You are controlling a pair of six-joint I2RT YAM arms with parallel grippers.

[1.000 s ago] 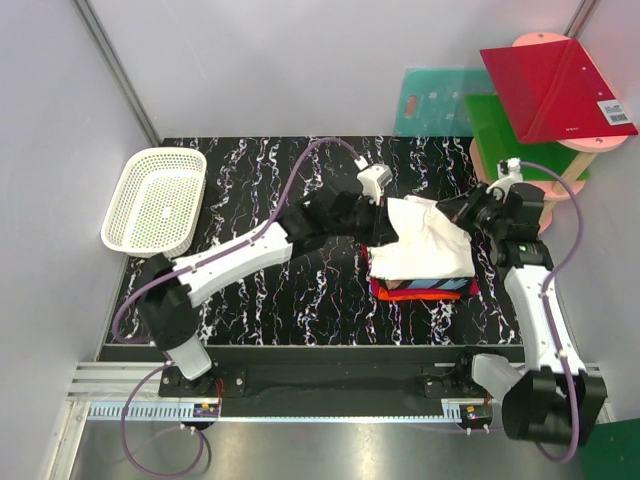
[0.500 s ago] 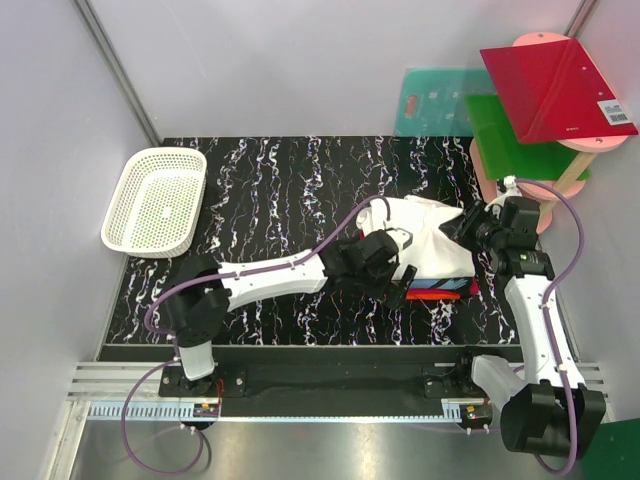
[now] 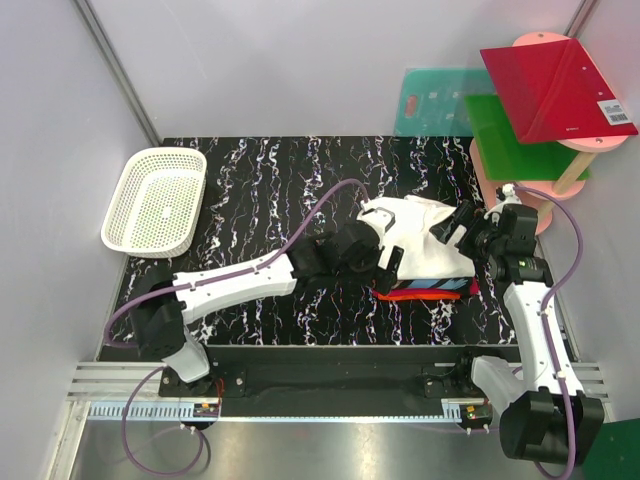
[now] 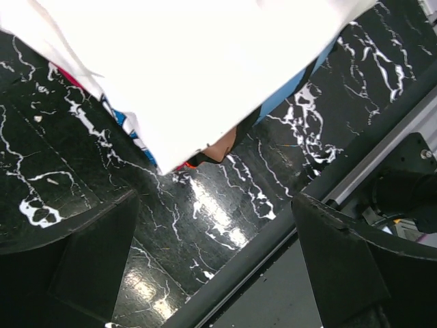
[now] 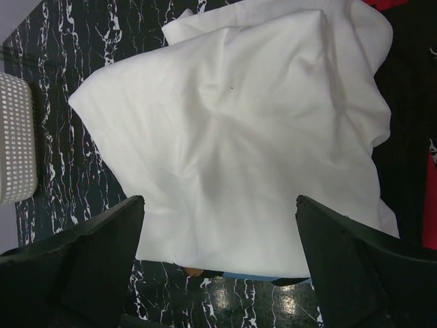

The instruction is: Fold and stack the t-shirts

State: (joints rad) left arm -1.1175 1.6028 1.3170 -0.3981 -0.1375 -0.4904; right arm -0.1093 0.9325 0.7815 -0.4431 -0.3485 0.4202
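The white t-shirt [image 3: 425, 245] is now released onto the other t-shirts [image 3: 428, 289] on the tabletop [image 3: 280, 180], right of centre in the overhead view, the left tool [image 4: 215, 197] and right tool [image 5: 218, 201], clamped on it a second ago, being spread apart, so stacking is judged nearly complete.

This is looking like a robotics lab cell. Pale panel walls [image 3: 300, 60] are closing in the black, white-veined tabletop [image 3: 300, 170] on its left and far sides. Along the tabletop's near edge an aluminium rail [image 3: 330, 410] is carrying two white-and-black robot arms [image 3: 230, 282], with purple cables [image 3: 123, 430] trailing from them. Past the tabletop's far right corner, a red board [image 3: 555, 85], a green board [image 3: 500, 125] and a teal board [image 3: 430, 100] are sitting on or beside a pink stand [image 3: 540, 40], the red one wearing a barcode label [image 3: 617, 112].
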